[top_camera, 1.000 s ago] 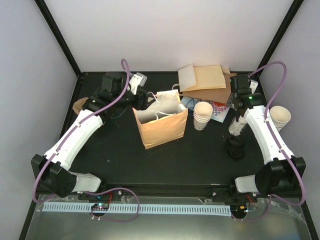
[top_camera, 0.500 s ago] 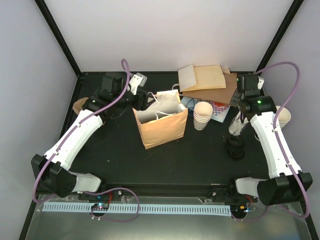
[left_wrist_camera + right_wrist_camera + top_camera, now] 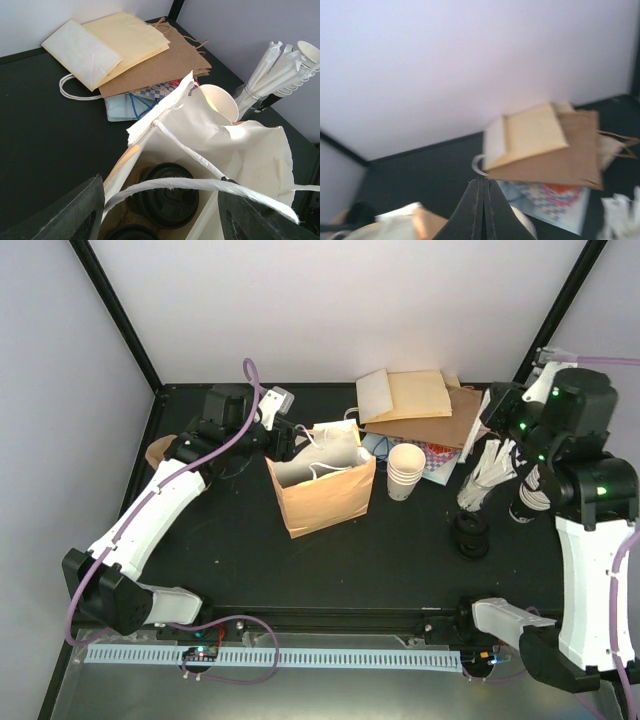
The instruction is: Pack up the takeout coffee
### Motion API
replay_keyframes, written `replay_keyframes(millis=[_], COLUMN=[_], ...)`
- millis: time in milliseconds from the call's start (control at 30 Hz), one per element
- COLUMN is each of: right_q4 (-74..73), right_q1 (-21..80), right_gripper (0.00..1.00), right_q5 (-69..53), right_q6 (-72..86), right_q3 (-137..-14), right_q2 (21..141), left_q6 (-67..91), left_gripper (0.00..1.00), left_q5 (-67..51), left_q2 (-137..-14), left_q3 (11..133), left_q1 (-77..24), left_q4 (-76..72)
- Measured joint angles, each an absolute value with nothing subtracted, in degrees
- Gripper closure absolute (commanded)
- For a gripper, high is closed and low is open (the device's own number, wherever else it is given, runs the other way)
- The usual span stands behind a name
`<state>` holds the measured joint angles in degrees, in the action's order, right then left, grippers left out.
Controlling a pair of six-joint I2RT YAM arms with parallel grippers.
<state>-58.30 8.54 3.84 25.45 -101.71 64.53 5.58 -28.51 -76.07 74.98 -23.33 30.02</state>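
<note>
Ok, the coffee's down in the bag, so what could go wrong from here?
1. The left gripper is open astride the white handle of the bag. Pulling back carelessly could snag it and tip the bag with the lidded cup inside.
2. The right gripper, shut, hangs high near the straws. A swing down could knock them over.
</note>
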Motion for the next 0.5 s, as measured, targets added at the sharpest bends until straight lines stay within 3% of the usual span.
replay_keyframes(millis=[167, 333, 500], right_q4=[-56.4, -48.4, -42.5], right_q1=[8.5, 9.3, 14.4], right_gripper=[0.99, 0.99, 0.99], right_q5=[-12.1, -27.8, -34.1], right_q6=[27.1, 32.1, 35.4], right_q3=[-107.7, -105.3, -104.2], right_q2=[64.4, 64.0, 66.3], left_q6=[5.6, 5.6, 5.6], left_gripper=[0.35, 0.35, 0.35], left_q5=[-28.5, -28.5, -28.5], left_q2=[-76.1, -76.1, -76.1], left_q3=[75.0, 75.0, 75.0], left_q1=[-23.3, -23.3, -23.3], left_q4=[30.0, 30.0, 30.0])
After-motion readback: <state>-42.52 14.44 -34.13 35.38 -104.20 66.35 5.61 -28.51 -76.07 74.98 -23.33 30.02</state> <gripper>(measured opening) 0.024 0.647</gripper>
